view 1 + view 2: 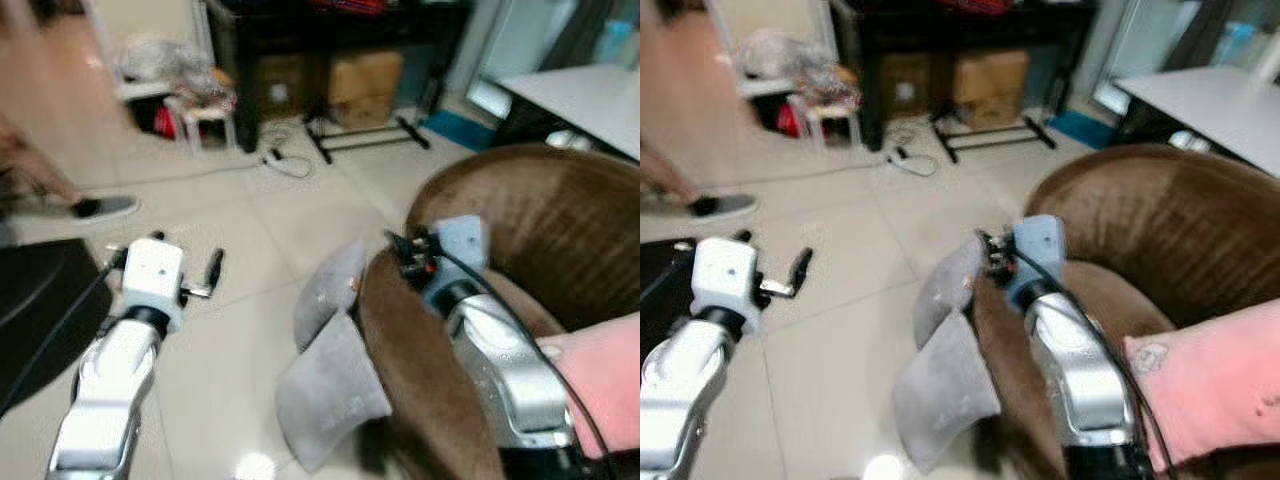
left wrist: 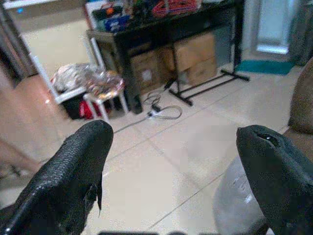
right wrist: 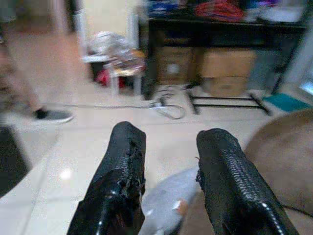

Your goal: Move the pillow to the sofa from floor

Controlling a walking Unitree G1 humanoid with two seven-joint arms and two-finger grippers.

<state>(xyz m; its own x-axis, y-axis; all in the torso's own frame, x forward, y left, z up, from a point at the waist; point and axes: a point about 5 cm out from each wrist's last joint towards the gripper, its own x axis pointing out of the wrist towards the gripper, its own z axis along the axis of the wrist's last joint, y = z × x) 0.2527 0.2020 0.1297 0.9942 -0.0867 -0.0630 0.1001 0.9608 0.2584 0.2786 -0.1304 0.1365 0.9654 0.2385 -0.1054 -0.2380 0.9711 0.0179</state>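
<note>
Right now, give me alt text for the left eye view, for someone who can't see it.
A grey pillow leans on the tiled floor against the outer side of a brown sofa. The right hand reaches over the sofa's arm above and to the right of the pillow; the left hand hovers, open, over bare tiles.

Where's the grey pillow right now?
The grey pillow is on the tiled floor, leaning against the brown sofa arm, between both arms, below and to the left of the right gripper.

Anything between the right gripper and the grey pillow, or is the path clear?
Nothing visible stands between. The right gripper is open above and to the right of the grey pillow, which leans on the sofa arm it must clear.
</note>
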